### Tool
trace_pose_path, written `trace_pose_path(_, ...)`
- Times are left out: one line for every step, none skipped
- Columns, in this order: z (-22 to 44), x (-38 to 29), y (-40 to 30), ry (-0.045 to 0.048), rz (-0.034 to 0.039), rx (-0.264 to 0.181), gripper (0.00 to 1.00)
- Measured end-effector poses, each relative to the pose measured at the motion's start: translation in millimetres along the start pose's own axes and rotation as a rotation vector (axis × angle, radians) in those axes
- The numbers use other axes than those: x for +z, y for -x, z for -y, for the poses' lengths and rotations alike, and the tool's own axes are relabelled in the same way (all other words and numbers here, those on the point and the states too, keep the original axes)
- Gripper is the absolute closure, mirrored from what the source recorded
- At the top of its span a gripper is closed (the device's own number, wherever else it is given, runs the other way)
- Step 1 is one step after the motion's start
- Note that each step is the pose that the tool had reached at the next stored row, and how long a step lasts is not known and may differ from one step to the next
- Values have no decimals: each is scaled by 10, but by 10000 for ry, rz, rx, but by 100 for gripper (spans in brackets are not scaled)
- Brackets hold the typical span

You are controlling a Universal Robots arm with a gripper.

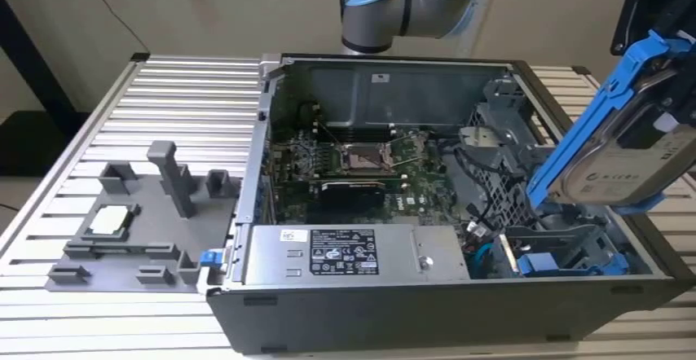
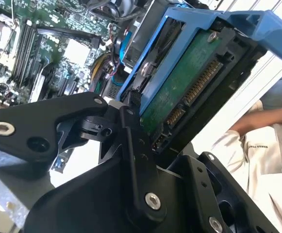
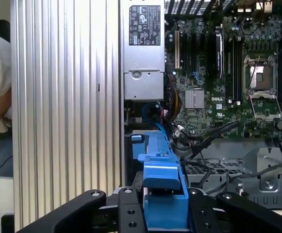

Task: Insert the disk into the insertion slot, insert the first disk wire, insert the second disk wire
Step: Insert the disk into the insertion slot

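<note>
The gripper point(image 3: 163, 213) is pinching the disk point(image 1: 625, 160) tight, with a black finger pressing on each side of its blue frame. The disk is hanging tilted in the air above the open computer case point(image 1: 435, 299), over the corner with the drive bay point(image 1: 576, 238). It is not touching the case. Another blue carrier front point(image 1: 540, 262) is sitting inside that bay.

It looked like a robotics lab or test workshop: an opened computer case point(image 1: 435, 315) sat on a ribbed aluminium bench point(image 1: 185, 99) beside a grey parts fixture point(image 1: 120, 254), under a robot arm point(image 1: 408, 6). A person's white sleeve point(image 2: 267, 165), possibly a lab coat, showed nearby.
</note>
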State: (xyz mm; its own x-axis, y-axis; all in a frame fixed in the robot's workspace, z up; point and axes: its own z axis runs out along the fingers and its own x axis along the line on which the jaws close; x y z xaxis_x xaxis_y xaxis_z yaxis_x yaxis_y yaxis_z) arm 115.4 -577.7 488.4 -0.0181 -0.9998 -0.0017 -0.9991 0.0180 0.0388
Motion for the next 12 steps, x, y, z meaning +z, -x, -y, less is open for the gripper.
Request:
trace_pose_path(5,15,0,0,-1,0,67)
trace_pose_path(10,31,0,0,2,0,67)
trace_pose_path(16,47,0,0,2,0,67)
trace_pose_path(20,59,0,0,1,0,67)
trace_pose_path(23,72,0,0,1,0,67)
trace_pose_path(27,87,0,0,1,1,67)
trace_pose_path(30,102,0,0,1,1,67)
trace_pose_path(34,118,0,0,1,0,67)
trace_pose_path(37,134,0,0,1,0,67)
trace_pose_path(38,147,0,0,1,1,67)
trace_pose_path(41,162,0,0,3,1,67)
trace_pose_path(42,174,0,-3,1,0,67)
